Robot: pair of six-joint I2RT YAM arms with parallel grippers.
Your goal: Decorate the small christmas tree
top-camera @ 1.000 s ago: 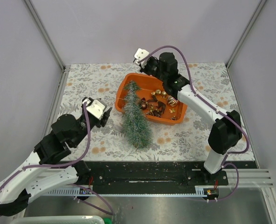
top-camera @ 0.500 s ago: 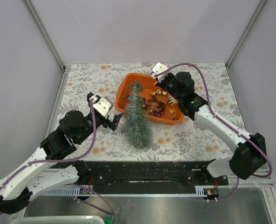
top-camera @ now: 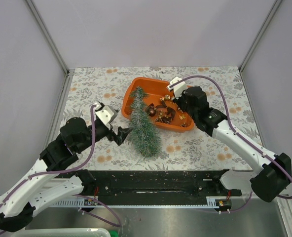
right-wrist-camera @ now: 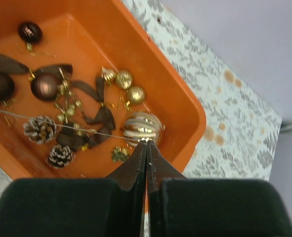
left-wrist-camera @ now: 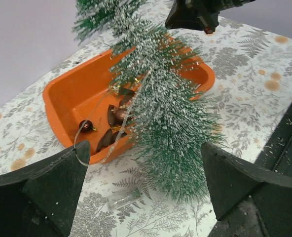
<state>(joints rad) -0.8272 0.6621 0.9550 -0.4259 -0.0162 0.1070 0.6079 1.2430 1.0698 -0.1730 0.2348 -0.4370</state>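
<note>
Small christmas tree (top-camera: 143, 126): standing upright on the flowered table (top-camera: 91, 89), tip up, by the near-left rim of the orange tray (top-camera: 156, 88), wide base down on the cloth. Probably light, with a stiff core under soft, springy needles. Likely to tip over if knocked and to shed frosting if rubbed. Best taken low on the body, squeezing through the bristles to the core, not by the thin tip.

Left gripper (top-camera: 123, 133): spread fully wide, grasping nothing, just beside the tree's left flank and seemingly not touching it. Seen from its wrist, lower half of the tree framed between its two fingers (left-wrist-camera: 57, 182).

Right gripper (right-wrist-camera: 146, 144): pinched tight over the tray's right side, tips just above a striped gold bauble (right-wrist-camera: 143, 127).

Also in the tray: dark red baubles (right-wrist-camera: 46, 86), small gold balls (right-wrist-camera: 124, 79), pinecones (right-wrist-camera: 40, 129).

Thin thread (right-wrist-camera: 62, 124) running up to the pinched tips; held or not, impossible to tell.
</note>
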